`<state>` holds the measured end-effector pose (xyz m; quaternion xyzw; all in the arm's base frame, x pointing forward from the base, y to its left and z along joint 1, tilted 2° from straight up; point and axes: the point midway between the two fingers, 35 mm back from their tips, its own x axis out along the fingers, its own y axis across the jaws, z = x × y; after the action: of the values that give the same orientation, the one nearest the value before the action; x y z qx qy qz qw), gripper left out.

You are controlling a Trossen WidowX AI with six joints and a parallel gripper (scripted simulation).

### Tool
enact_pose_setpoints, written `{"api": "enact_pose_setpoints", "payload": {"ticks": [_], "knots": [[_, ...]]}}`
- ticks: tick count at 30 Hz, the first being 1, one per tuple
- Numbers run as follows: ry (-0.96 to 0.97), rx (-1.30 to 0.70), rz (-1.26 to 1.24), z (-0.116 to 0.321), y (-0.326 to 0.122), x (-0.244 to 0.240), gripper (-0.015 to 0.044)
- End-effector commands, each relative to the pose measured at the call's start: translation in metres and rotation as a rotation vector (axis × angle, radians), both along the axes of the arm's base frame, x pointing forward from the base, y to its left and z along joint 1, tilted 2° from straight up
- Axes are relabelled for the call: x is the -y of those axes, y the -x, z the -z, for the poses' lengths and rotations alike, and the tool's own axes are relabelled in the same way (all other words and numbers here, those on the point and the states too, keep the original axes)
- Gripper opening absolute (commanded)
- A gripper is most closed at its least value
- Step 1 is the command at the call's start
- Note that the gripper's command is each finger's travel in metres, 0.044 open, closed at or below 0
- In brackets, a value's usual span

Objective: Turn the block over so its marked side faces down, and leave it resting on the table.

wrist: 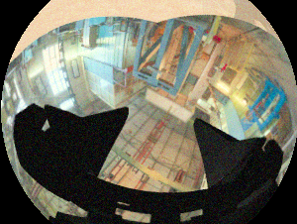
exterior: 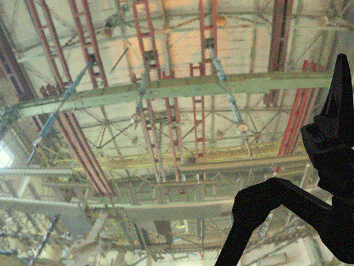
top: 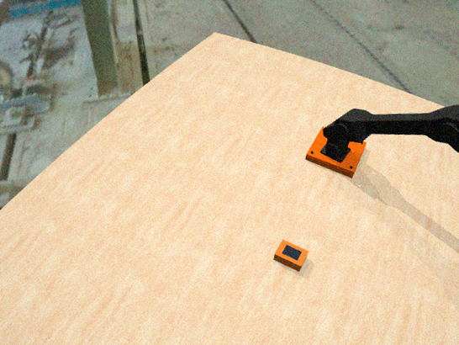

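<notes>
The block (top: 291,255) is a small orange cuboid with a dark rectangular patch on its upper face, so the marked side faces up. It lies flat on the pale wooden table (top: 149,240) (wrist: 124,7) in the top view. My gripper (wrist: 162,116) is open, its two black fingers wide apart with nothing between them in the wrist view. It is raised away from the block; the exterior view shows a finger at the right edge, pointing up. The block does not show in the exterior view or the wrist view.
The arm's orange base plate (top: 318,147) stands on the table behind and right of the block in the top view. The black arm (top: 405,123) (exterior: 250,208) reaches from it to the right, casting a shadow on the table.
</notes>
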<state>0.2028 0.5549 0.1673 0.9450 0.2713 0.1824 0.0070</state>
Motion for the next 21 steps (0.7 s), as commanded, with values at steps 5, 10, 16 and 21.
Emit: {"api": "enact_pose_setpoints", "payload": {"ticks": [5, 10, 16, 21], "knots": [[0.378, 0.109, 0.113, 0.003, -0.056, 0.006, 0.044], [0.83, 0.21, 0.197, 0.013, -0.12, 0.029, 0.044], [1.306, 0.251, 0.198, 0.035, -0.173, 0.079, 0.044], [1.587, 0.282, 0.148, 0.046, -0.201, 0.117, 0.044]]}}
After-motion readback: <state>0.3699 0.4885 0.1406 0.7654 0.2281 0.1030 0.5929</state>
